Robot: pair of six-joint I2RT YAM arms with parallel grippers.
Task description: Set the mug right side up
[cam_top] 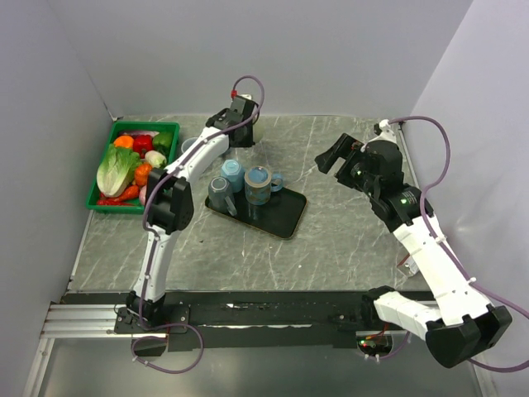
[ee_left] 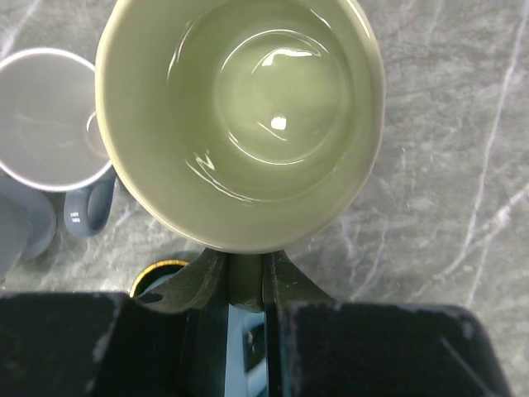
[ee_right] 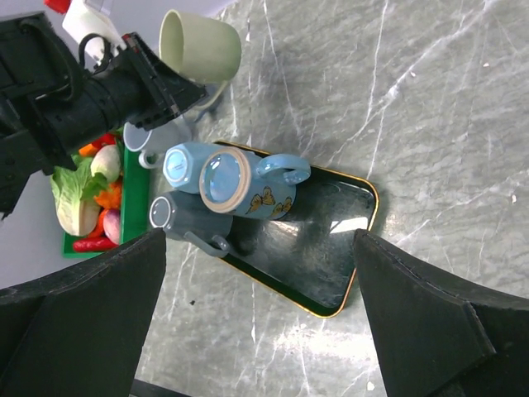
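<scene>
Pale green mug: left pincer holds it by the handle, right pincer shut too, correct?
No. The left pincer does hold the pale green mug by the handle, but the right pincer stands open, as the right wrist view shows.

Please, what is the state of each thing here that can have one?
Pale green mug, held by its handle, mouth up, empty.
Left gripper, shut on that handle.
Right gripper, open, holding nothing.
Grey mug, upright off the tray, empty.
Butterfly mug, on the tray, apparently bottom up.
Light blue mug, on the tray, apparently bottom up.
Dark grey mug, on the tray, orientation unclear.
Basket, filled with vegetables.
</scene>
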